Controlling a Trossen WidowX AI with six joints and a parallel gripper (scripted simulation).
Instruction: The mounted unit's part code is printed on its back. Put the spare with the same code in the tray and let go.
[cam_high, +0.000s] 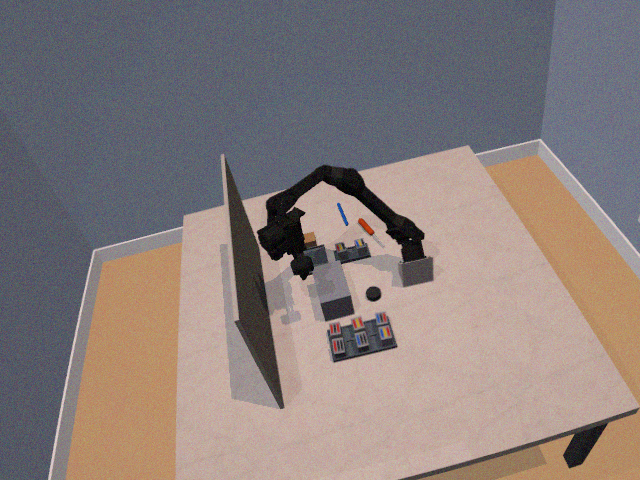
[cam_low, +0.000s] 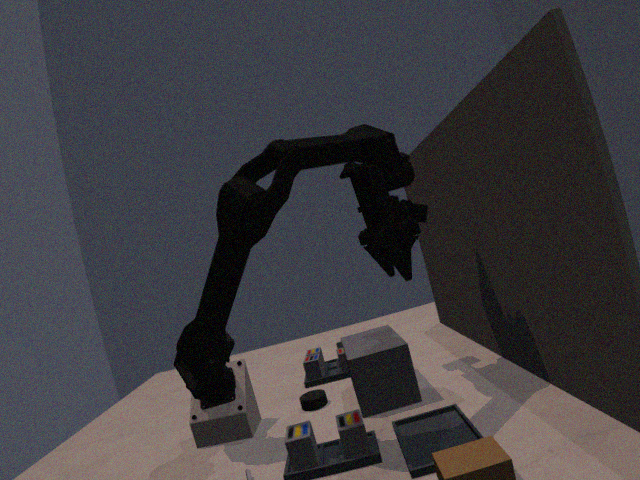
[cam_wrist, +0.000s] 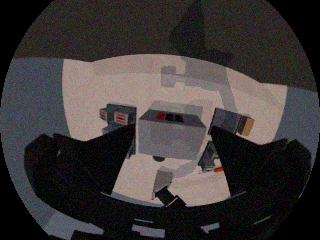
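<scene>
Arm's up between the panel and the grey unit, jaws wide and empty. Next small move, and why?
Probably ease the gripper lower toward the mounted unit's back face. The wrist view already catches a coloured strip near the unit's top edge, but it is too small to read, and no spare should be picked before that.

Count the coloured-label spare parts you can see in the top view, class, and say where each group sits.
8: two on the small rack beside the tray, six on the larger rack in front of the grey mounted unit. The arm may hide others.
</scene>
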